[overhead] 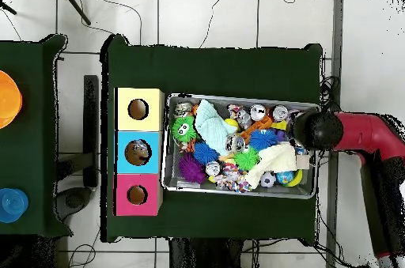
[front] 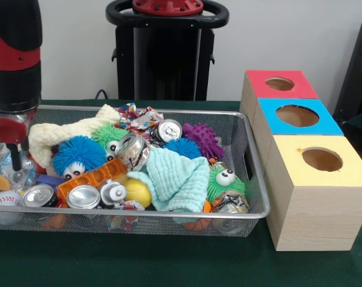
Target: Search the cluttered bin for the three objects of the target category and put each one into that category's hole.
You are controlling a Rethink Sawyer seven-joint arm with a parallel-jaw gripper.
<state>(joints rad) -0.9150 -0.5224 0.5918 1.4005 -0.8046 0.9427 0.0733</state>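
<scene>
The wire mesh bin (front: 169, 214) is full of mixed clutter. My gripper (front: 15, 162) hangs down into its left end in the front view. In the overhead view the arm's black head (overhead: 316, 130) covers it at the bin's (overhead: 237, 192) right end. A see-through, wrinkly plastic bottle (front: 21, 174) lies right at the gripper; whether it is held is unclear. A crumpled metal can (front: 230, 202) lies at the front right corner. The blue-topped box (front: 297, 116) stands between the red and yellow boxes, and its round hole (overhead: 138, 152) shows something pale inside.
The bin also holds aluminium cans (front: 83, 197), fuzzy googly-eyed balls (front: 78, 154), a mint cloth (front: 178, 179), a cream cloth (front: 61, 130), a baseball (front: 6, 200) and an orange block (front: 91, 177). The red box (front: 279, 84) and the yellow box (front: 321, 160) flank the blue one.
</scene>
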